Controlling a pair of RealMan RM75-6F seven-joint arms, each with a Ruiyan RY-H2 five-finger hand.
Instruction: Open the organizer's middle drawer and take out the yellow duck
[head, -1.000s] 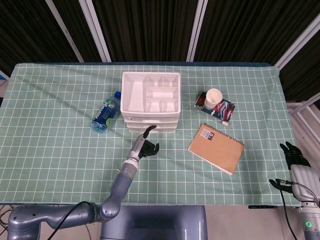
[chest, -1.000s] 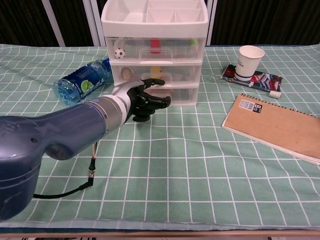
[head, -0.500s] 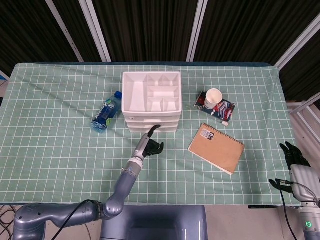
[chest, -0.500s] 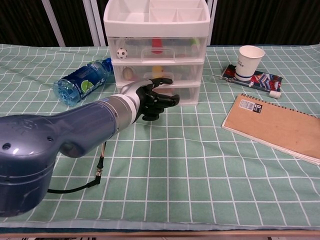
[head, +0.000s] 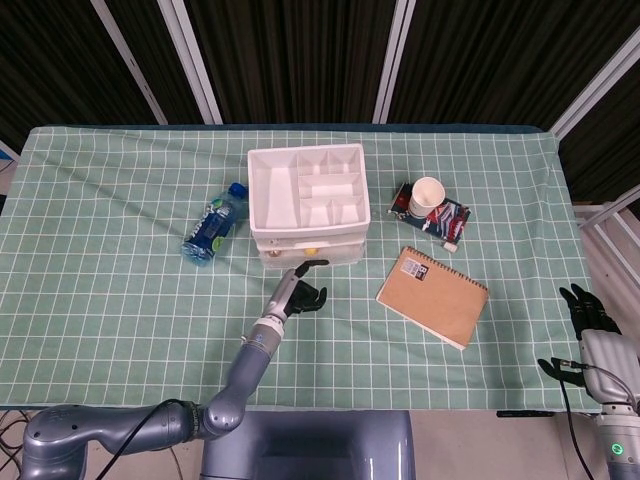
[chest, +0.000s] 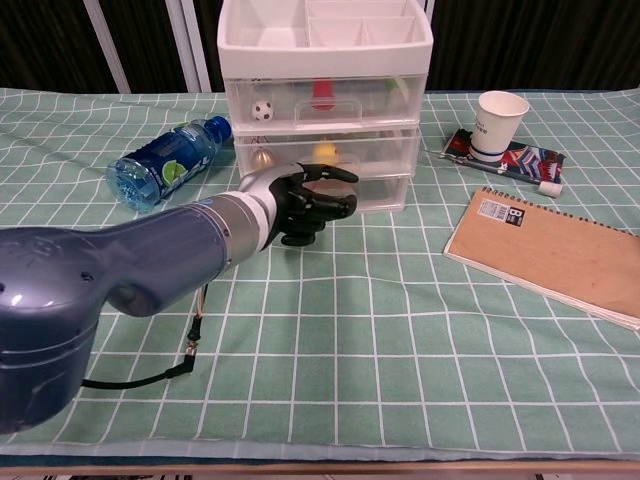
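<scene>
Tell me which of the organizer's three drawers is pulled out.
The middle drawer, where the yellow duck shows. It juts forward of the top drawer and bottom drawer, with the left hand at its front.

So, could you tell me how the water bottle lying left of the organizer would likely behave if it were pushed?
The water bottle lies on its side on the tablecloth, so a sideways nudge would probably set it rolling. Its smooth clear plastic looks slippery and may flex when squeezed. How full, and so how heavy, it is cannot be told.
</scene>
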